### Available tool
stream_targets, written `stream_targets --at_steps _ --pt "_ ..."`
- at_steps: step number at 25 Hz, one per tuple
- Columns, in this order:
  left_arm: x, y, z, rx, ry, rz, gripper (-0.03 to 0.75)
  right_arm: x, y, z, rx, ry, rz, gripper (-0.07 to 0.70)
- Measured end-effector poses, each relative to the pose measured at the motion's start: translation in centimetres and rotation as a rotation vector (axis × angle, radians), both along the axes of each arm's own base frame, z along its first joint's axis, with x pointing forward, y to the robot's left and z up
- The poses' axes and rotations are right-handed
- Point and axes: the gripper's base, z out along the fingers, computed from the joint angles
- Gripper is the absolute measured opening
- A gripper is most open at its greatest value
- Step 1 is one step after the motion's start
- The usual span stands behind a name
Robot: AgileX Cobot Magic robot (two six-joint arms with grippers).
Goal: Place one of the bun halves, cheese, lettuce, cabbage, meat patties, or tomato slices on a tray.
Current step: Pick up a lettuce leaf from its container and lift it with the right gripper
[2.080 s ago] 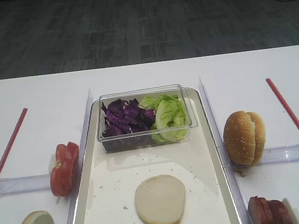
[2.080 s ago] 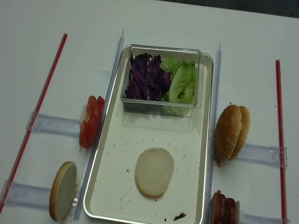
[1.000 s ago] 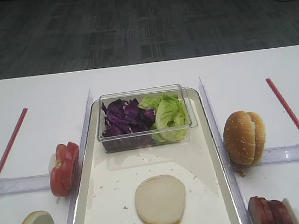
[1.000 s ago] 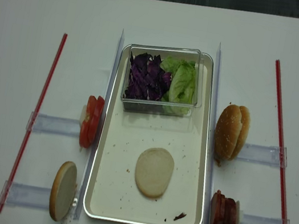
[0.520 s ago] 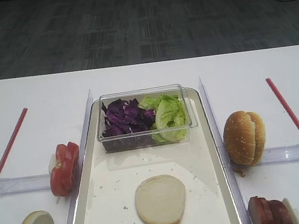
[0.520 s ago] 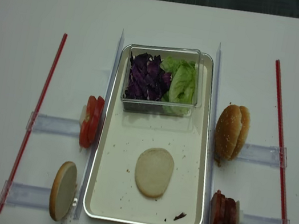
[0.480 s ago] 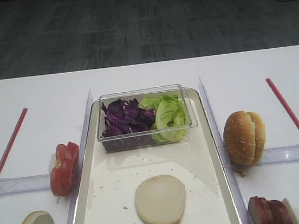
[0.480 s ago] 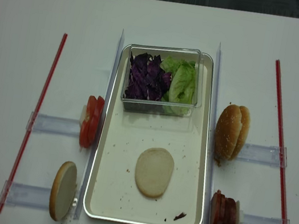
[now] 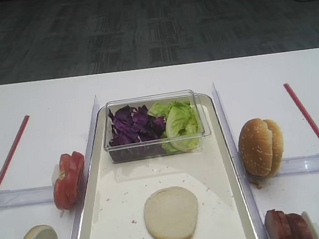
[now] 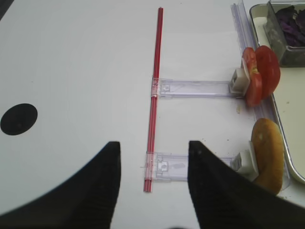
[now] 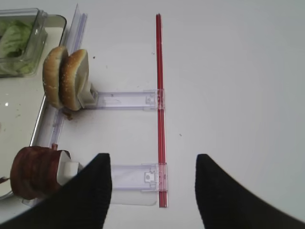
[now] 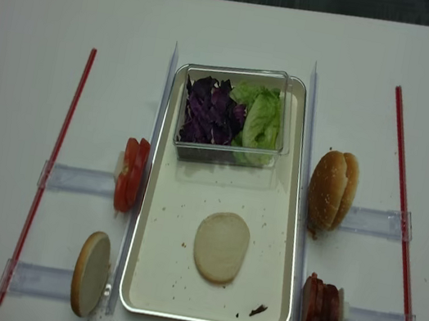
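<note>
A bun half (image 12: pixel 221 246) is lying cut face up on the tray (image 12: pixel 145 281), near its middle. At the tray's far end a clear tub (image 12: pixel 225 153) is holding the cabbage (image 12: pixel 211 111) and the lettuce (image 12: pixel 262 119) side by side. Left of the tray, tomato slices (image 12: pixel 130 173) and another bun half (image 12: pixel 91 273) are standing on edge on the white table (image 12: pixel 42 5); right of it, two seeded bun halves (image 12: pixel 331 189) and the meat patties (image 12: pixel 320 306). The right claw (image 11: pixel 151 191) is hanging wide and empty over a red strip (image 11: pixel 160 100). The left claw (image 10: pixel 153 183) is looking open too, though its fingers' bases are cropped. No writing is showing anywhere.
</note>
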Motion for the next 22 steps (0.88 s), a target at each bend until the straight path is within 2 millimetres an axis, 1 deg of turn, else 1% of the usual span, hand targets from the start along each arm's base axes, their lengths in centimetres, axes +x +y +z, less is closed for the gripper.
stream_targets --at_steps 10,12,17,22 --pt "0.0 0.0 0.0 0.0 0.0 0.0 0.302 3.8 -0.2 -0.4 0.013 0.235 -0.004 0.426" --pt "0.0 0.0 0.0 0.0 0.0 0.0 0.302 4.6 -0.3 -0.2 0.01 0.267 -0.006 0.426" --pt "0.0 0.0 0.0 0.0 0.0 0.0 0.302 7.6 -0.6 0.6 0.001 0.347 -0.01 0.426" --pt "0.0 0.0 0.0 0.0 0.0 0.0 0.302 11.1 -0.8 0.6 -0.001 0.428 -0.009 0.426"
